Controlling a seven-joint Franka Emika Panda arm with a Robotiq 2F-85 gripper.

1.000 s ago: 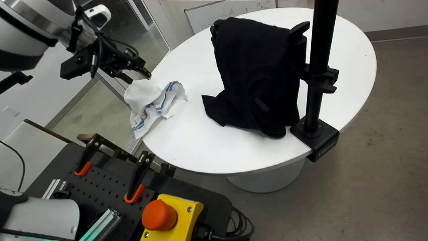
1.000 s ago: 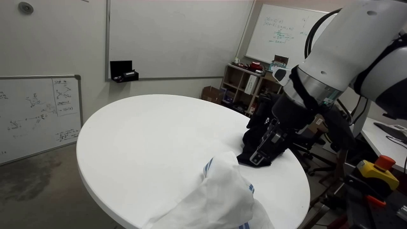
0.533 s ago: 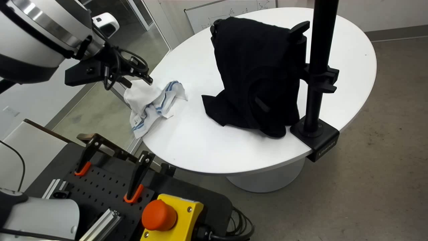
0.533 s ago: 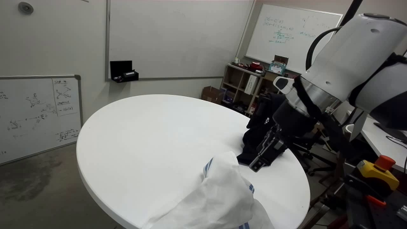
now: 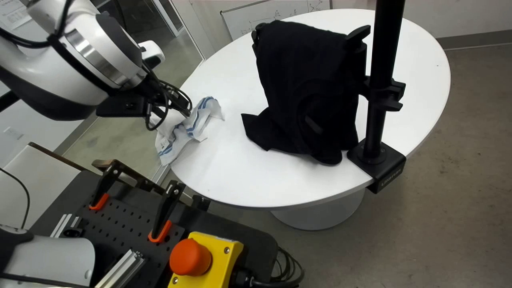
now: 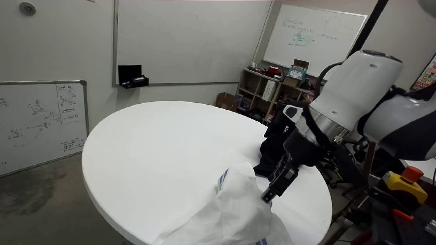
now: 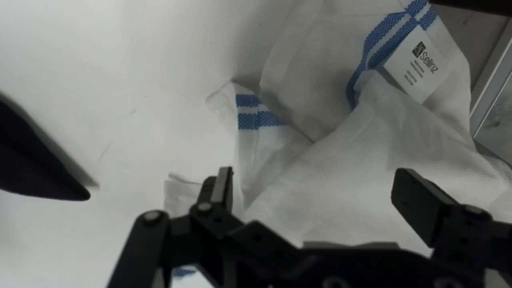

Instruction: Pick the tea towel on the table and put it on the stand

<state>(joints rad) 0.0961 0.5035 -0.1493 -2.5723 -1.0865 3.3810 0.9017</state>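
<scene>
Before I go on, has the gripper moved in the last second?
Yes: in an exterior view, the gripper has come lower and closer to the towel, judged against the table.

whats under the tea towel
The tea towel lies on the white table, whose bare surface shows beside it in both exterior views and the wrist view. Whatever its folds cover is hidden, so I cannot tell if anything else is underneath.

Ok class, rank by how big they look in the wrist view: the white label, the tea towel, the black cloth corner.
1. Tea towel
2. Black cloth corner, cut off by the frame
3. White label
</scene>
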